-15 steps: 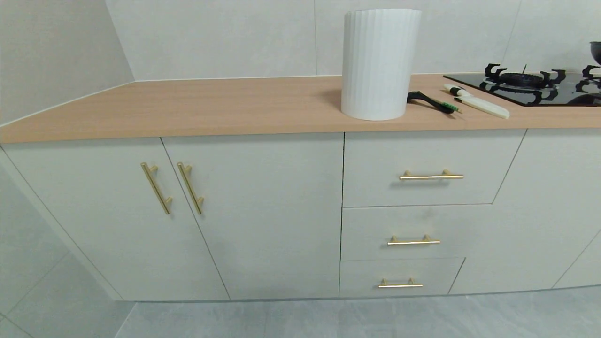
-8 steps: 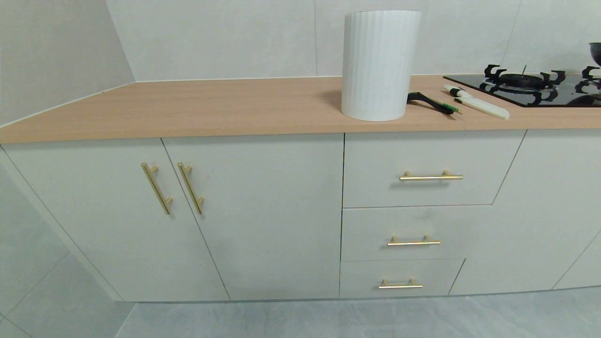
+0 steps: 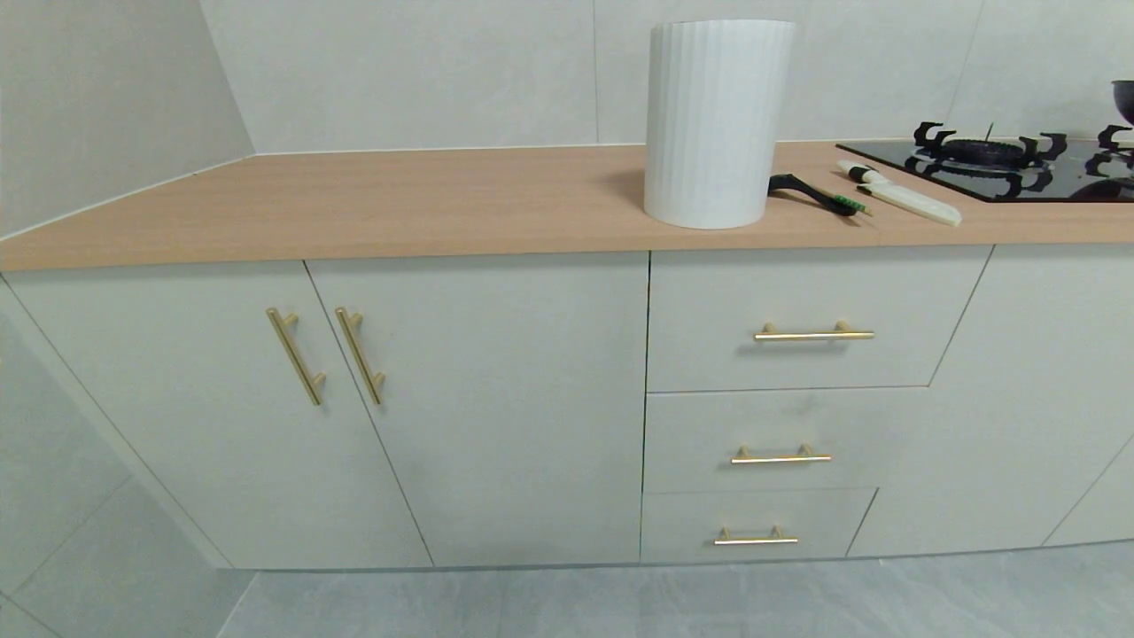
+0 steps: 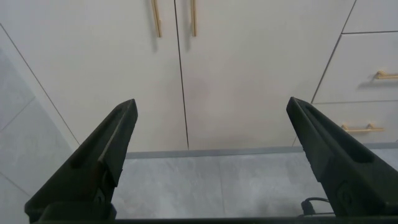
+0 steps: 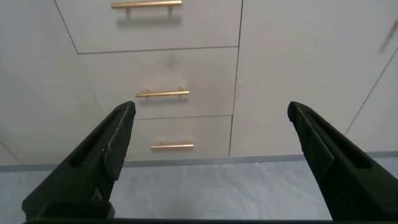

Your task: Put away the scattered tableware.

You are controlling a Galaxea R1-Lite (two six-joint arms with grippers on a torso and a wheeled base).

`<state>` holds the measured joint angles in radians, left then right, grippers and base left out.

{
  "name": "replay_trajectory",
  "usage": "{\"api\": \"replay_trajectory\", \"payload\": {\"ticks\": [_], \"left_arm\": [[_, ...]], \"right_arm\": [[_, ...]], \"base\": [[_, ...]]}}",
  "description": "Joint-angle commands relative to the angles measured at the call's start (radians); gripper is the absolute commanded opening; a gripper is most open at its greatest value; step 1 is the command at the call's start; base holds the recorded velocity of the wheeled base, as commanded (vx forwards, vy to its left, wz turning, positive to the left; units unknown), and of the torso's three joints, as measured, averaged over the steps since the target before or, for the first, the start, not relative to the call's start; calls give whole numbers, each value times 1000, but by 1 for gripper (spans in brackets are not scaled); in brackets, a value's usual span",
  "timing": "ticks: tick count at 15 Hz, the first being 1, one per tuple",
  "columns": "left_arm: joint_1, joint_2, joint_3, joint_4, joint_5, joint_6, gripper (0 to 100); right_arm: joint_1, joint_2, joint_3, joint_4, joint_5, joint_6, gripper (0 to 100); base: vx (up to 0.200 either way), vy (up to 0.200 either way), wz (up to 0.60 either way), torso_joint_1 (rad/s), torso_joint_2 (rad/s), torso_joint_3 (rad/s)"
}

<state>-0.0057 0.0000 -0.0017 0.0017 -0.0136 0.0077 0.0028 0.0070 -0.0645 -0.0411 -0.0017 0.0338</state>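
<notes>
Lying on countertop, knife; right claw low, facing drawers.

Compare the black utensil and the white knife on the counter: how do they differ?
The black utensil is dark with a green tip; the white knife is mostly pale. The black utensil lies beside the ribbed white container; the white knife lies nearer the hob. Both lie flat on the wooden counter, slanted alike.
</notes>
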Motion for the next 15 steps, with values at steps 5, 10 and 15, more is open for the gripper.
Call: {"api": "replay_trajectory", "payload": {"ticks": [5, 10, 15], "left_arm": [[0, 2, 0, 0, 1, 0, 100], [0, 2, 0, 0, 0, 0, 100], [0, 2, 0, 0, 0, 0, 100]], "right_arm": [[10, 317, -123, 53, 144, -17, 100], [54, 795, -308, 10, 150, -55, 100], [129, 1180, -443, -146, 75, -60, 100]], "base": [[0, 0, 0, 0, 0, 0], [0, 0, 0, 0, 0, 0], [0, 0, 0, 0, 0, 0]]}}
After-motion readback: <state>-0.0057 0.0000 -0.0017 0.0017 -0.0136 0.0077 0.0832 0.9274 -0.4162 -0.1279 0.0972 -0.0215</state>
